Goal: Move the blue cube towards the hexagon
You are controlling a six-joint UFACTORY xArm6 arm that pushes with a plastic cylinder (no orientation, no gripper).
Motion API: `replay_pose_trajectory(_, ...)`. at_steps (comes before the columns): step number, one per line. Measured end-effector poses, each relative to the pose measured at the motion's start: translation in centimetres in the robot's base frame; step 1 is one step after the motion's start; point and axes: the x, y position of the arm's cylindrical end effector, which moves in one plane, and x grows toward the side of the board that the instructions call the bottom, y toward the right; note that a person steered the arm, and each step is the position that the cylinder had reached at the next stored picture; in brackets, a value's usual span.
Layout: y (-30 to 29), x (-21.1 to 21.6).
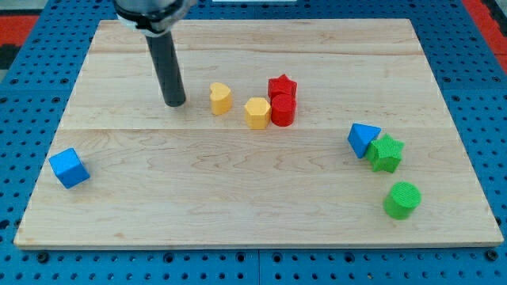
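My tip (175,104) sits on the bench (238,206) upper left of centre, touching nothing; there's no gripper here, just a bare rod, so nothing is held or clamped.

Going left to right: blue cube (69,168) is near the bench's left edge, low down, well apart from my tip and everything else. Next my tip, then a yellow heart-ish block (220,98) just to its right. The yellow hexagon (257,112) comes after, touching the red cylinder (283,111), w/ a red star (281,85) right behind that. Far right: blue triangle (363,139) against a green star (386,153), green cylinder (402,199) below.

How I'd do it, imo: tip must get round to the cube's far left-bottom side first, w/o clipping it on the way. Then push up-right along a line aimed at the hexagon. Cube sits rotated, so I'd contact a flat face centrally, else it'll spin off. Path looks free of other blocks. Ease off before reaching the hexagon, so the reds aren't shoved.
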Motion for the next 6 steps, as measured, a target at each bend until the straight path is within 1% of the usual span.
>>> replay_pose_trajectory(1, 6.4, -1.2)
replay_pose_trajectory(2, 2.2, -1.2)
replay_pose_trajectory(3, -11.6, -1.0)
replay_pose_trajectory(4, -19.7, 1.0)
replay_pose_trajectory(5, -18.3, 8.5)
replay_pose_trajectory(6, -16.7, 13.6)
